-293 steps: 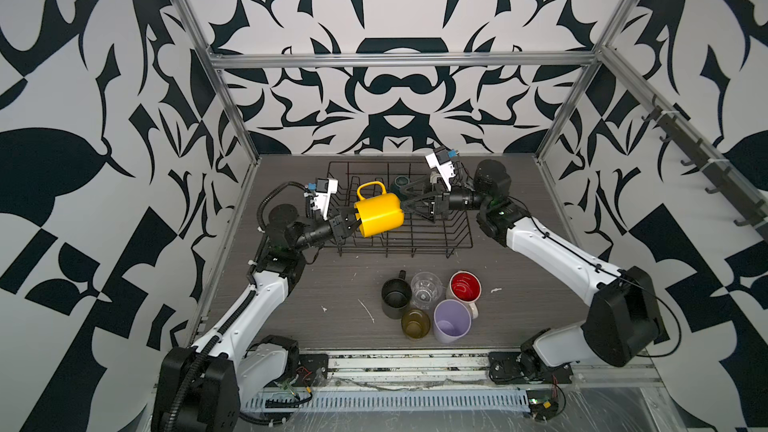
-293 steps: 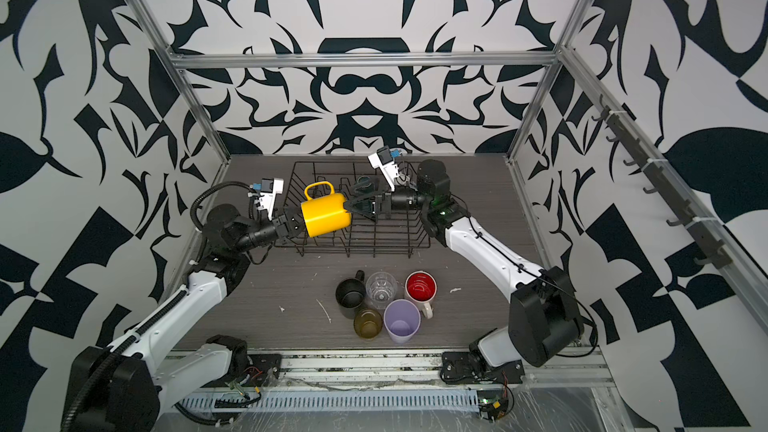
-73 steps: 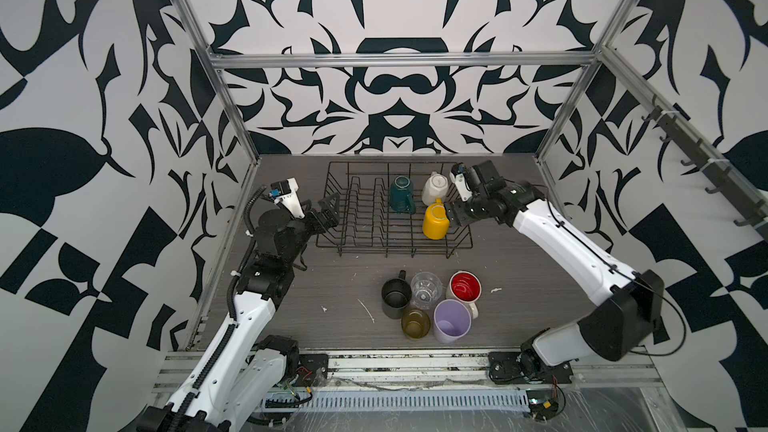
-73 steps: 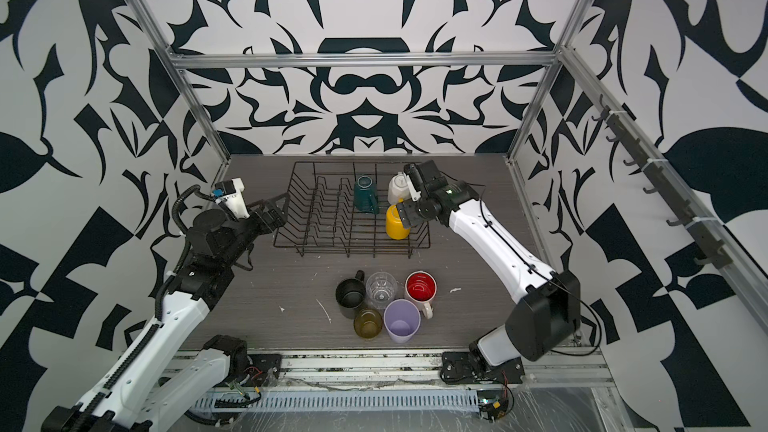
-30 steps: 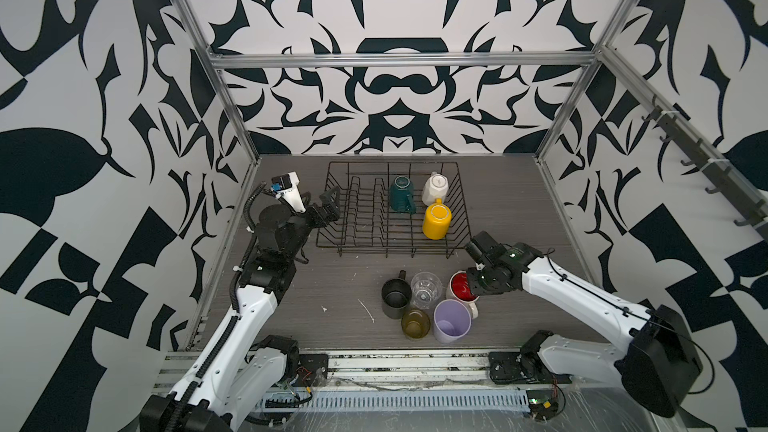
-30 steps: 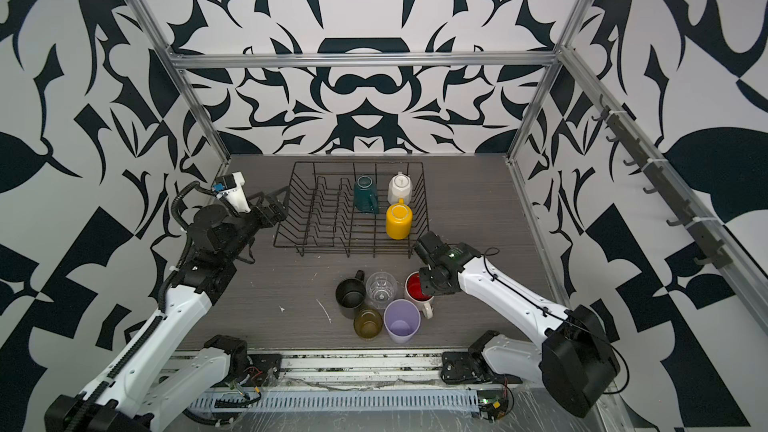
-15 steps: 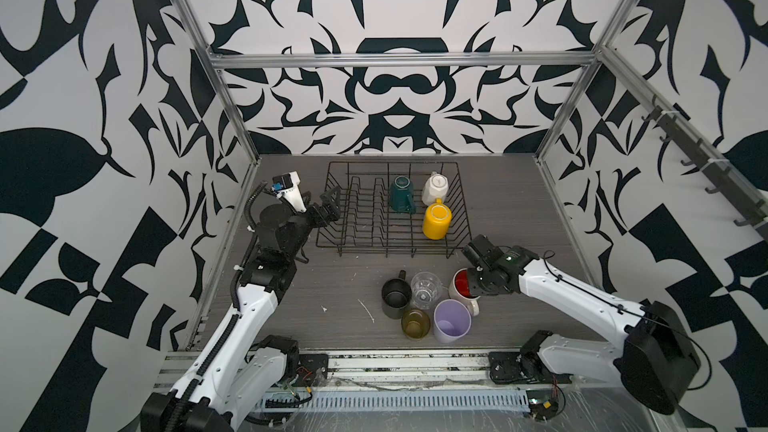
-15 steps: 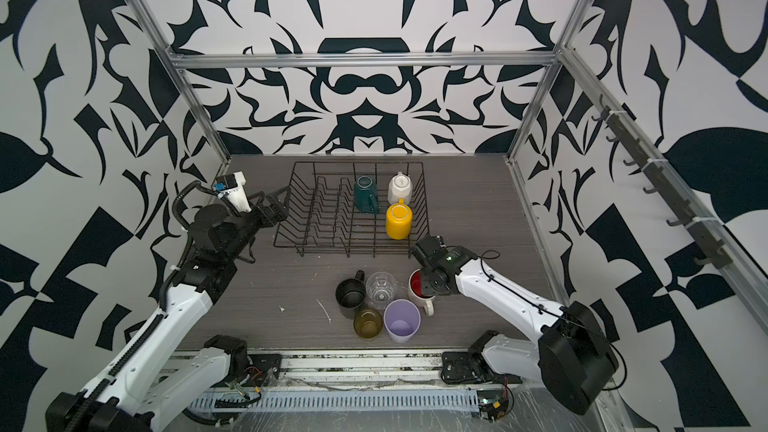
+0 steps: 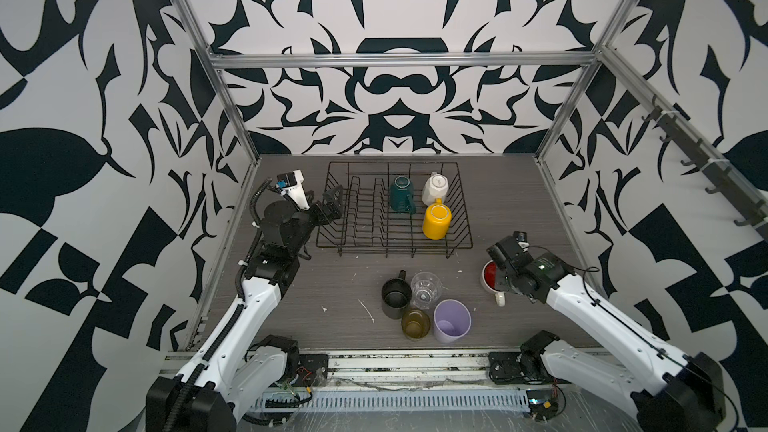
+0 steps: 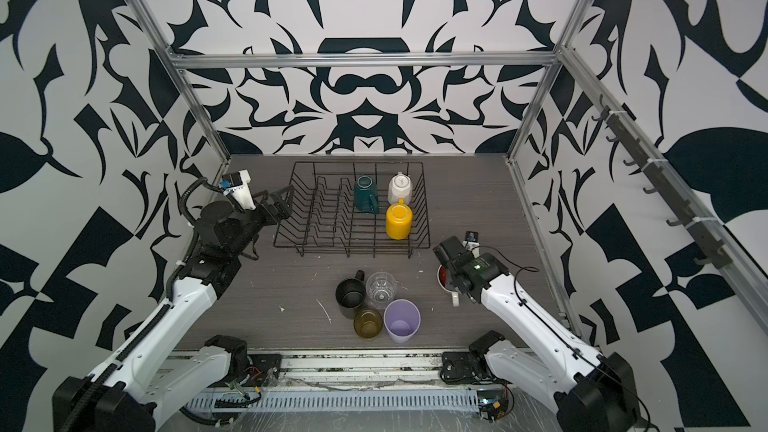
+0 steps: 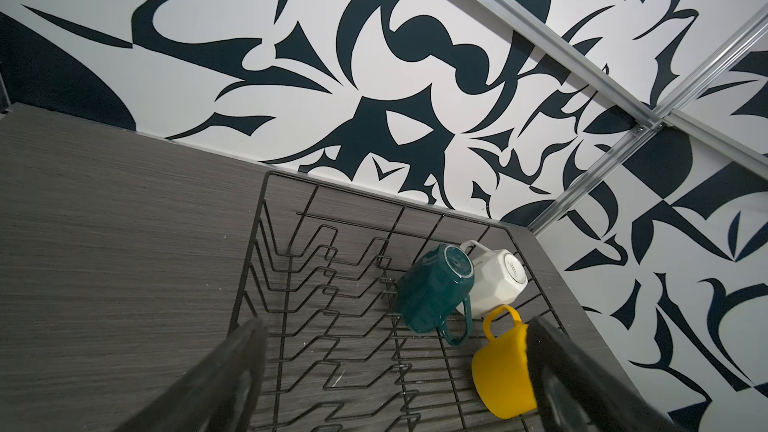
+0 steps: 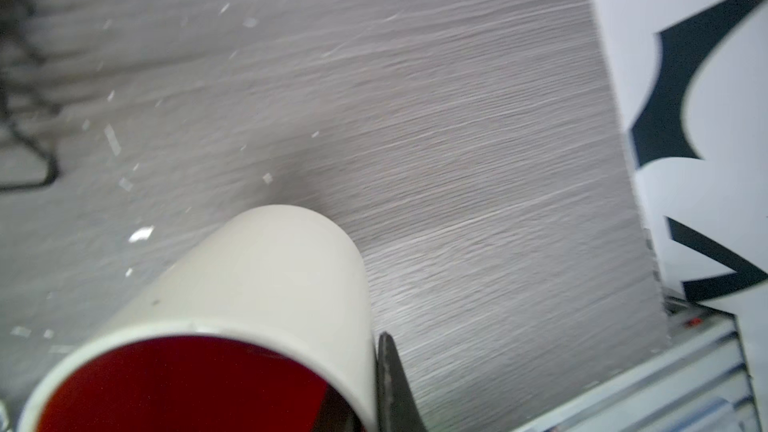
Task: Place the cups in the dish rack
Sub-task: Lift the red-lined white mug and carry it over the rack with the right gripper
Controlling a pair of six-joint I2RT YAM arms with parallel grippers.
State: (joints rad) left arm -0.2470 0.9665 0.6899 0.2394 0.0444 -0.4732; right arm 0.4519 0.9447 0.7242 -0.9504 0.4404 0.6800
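Mug, red-lined, points mouth-up, handle nearward; right end effector pinches its rim; left end effector wide.

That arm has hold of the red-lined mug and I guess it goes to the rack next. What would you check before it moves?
1. Grip: right hand shut on the rim of the red-lined mug: ok.
2. Mug lifted off the table: cannot tell; the wrist view hides its underside.
3. Mug apart from the lilac tumbler and clear glass: ok.
4. Free room in the dish rack, left of the teal mug: ok.
5. Left hand open at the rack's left end, away from the likely path: ok.
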